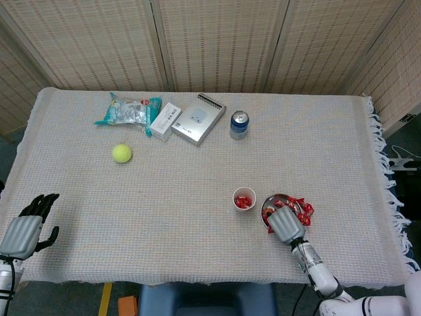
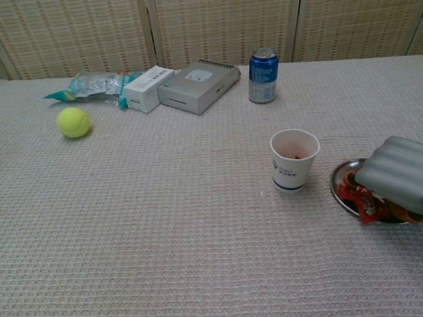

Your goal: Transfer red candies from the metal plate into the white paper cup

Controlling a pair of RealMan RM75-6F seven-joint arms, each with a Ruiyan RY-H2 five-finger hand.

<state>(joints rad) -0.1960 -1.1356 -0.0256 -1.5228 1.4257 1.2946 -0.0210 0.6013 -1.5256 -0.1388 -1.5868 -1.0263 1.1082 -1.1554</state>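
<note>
The white paper cup [image 1: 244, 198] [image 2: 294, 160] stands upright with a few red candies inside. Just to its right lies the metal plate [image 1: 271, 199] [image 2: 338, 179], holding red candies [image 1: 304, 209] [image 2: 364, 206]. My right hand [image 1: 285, 225] [image 2: 405, 175] hovers low over the plate, back up and fingers pointing down into the candies. Its fingertips are hidden, so I cannot tell whether it holds one. My left hand [image 1: 26, 227] hovers above the table's front left corner with fingers apart, holding nothing.
A tennis ball [image 1: 122, 153] [image 2: 72, 122] lies at the left. Along the back stand a snack bag [image 1: 128, 110], a white box [image 1: 165, 120], a grey box [image 1: 198, 119] and a blue can [image 1: 239, 125] [image 2: 263, 75]. The cloth's fringed edge [image 1: 385, 178] is at the right.
</note>
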